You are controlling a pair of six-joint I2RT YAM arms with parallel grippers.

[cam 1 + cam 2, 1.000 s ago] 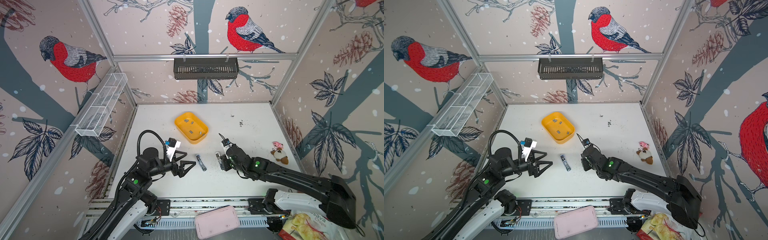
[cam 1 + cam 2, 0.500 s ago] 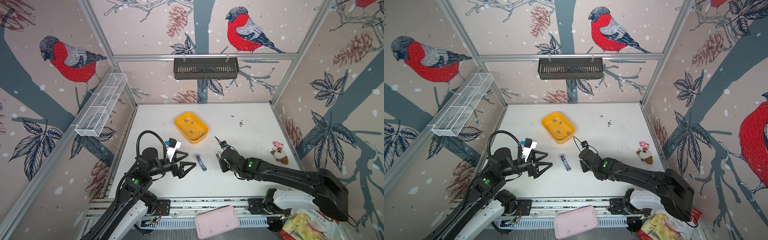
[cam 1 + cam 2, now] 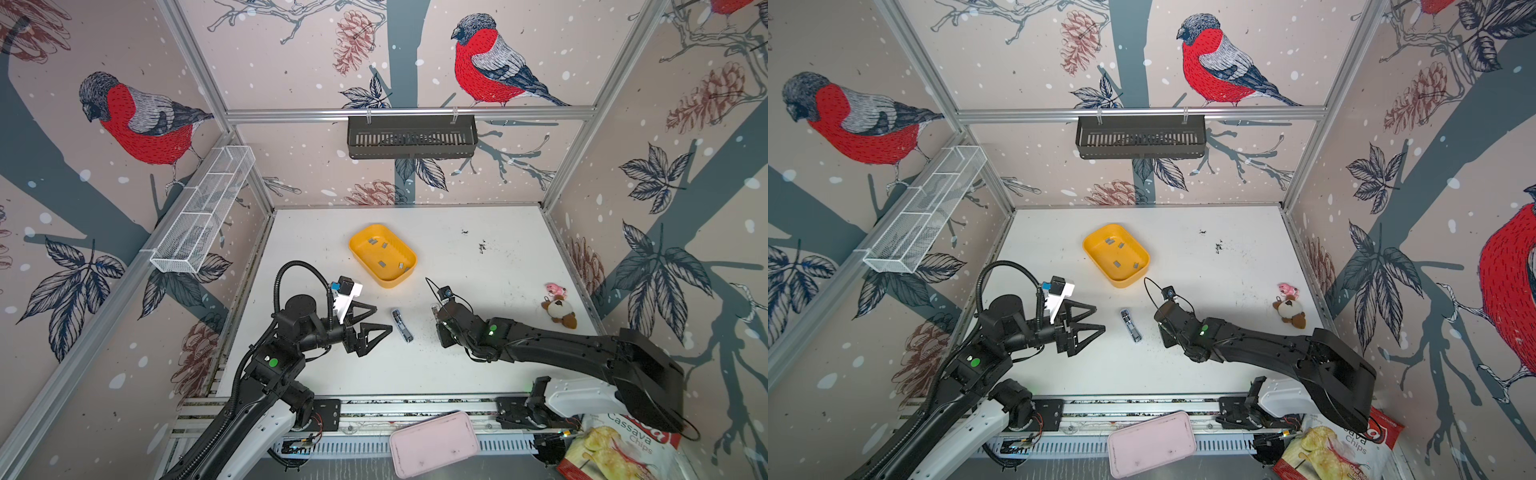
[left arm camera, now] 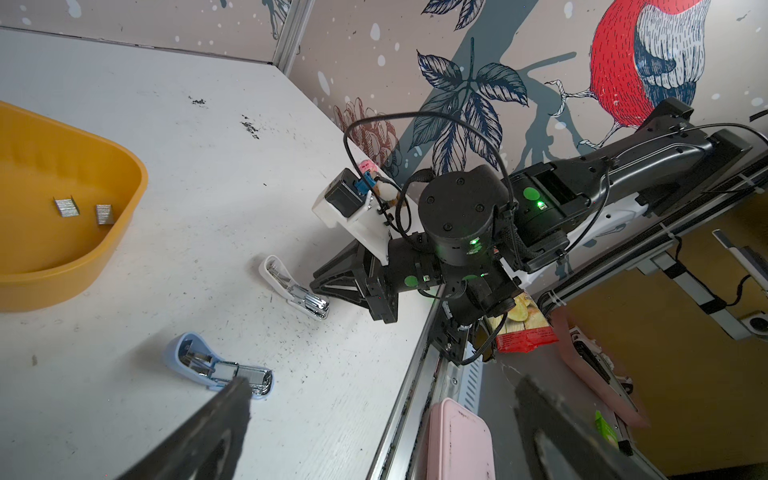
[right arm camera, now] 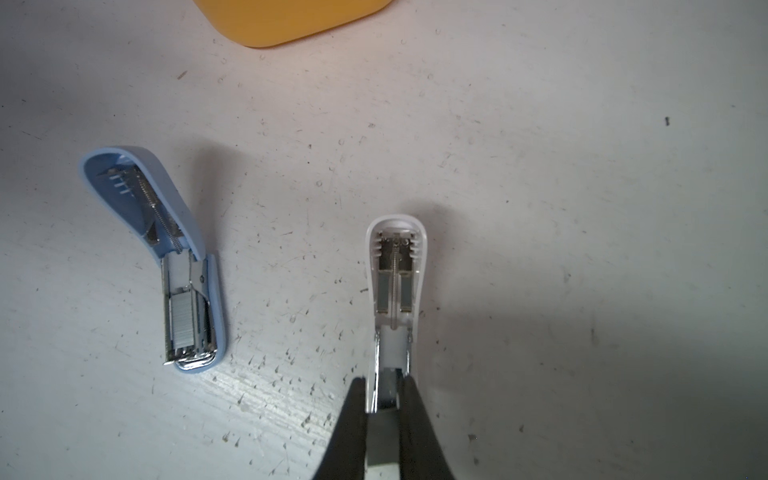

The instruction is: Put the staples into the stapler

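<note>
Staples [image 3: 381, 263] wait in the yellow tray [image 3: 386, 284] beyond both jaws; my right gripper [image 5: 384, 386], now lowered, holds a strip of staples at the open white stapler [image 5: 395, 270], while the left gripper [image 3: 383, 319] gapes beside the blue stapler [image 3: 402, 325].

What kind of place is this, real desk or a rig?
Probably a robot test cell, not a real desk: aluminium frame holding bird-print panels, left arm and right arm mounted at the table's front edge, staged props: yellow tray of staples, blue stapler, white stapler.
</note>
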